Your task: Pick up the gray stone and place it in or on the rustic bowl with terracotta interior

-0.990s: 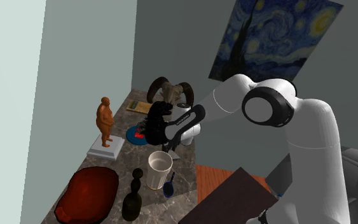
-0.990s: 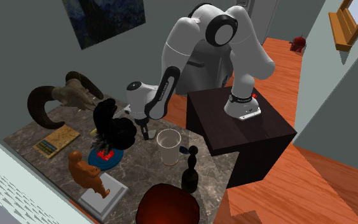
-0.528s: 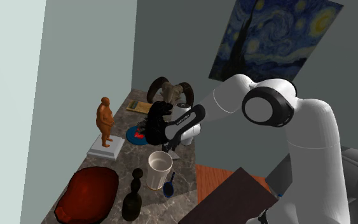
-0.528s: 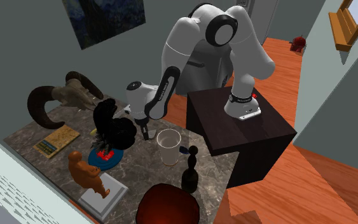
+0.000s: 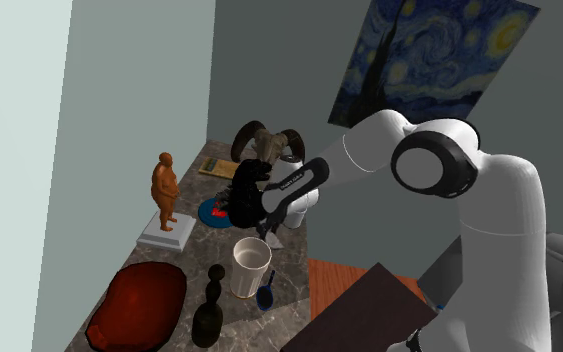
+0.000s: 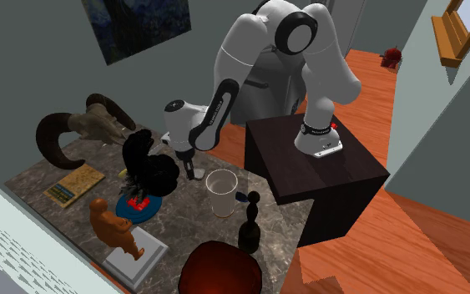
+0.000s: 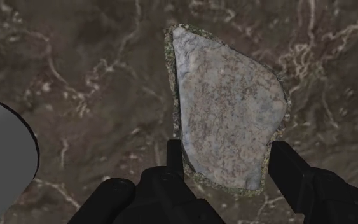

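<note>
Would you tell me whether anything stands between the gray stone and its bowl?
Nothing appears to sit squarely on that line. The white cup and black vase stand close beside it, so carrying the gray stone high to the dark red bowl seems wise.

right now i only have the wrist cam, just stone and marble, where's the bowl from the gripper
observer: the dark red bowl sits at the end of the counter, at the shoulder view's lower left, well apart from the gripper that clasps the gray stone.
operator: anything standing between them
observer: a white cup stands upright right beside the gripper, on the bowl's side.
operator: and past the cup
observer: a black vase stands between the cup and the bowl in the shoulder view, close to the bowl's rim.
</note>
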Tool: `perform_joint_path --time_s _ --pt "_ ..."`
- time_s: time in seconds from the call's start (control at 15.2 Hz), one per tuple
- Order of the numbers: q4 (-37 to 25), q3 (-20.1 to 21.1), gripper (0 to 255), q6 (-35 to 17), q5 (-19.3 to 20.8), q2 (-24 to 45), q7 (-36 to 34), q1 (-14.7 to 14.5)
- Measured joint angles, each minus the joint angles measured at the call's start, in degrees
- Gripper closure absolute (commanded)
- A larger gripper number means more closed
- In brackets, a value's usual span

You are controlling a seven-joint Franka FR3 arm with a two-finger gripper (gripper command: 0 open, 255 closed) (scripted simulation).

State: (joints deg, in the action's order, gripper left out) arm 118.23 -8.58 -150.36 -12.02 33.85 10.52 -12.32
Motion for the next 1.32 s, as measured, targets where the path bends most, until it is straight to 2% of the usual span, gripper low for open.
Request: perform_joint_path --time_s 1.32 --pt "1.73 -2.96 255 11.06 3.99 -12.94 -3.03 -2.30"
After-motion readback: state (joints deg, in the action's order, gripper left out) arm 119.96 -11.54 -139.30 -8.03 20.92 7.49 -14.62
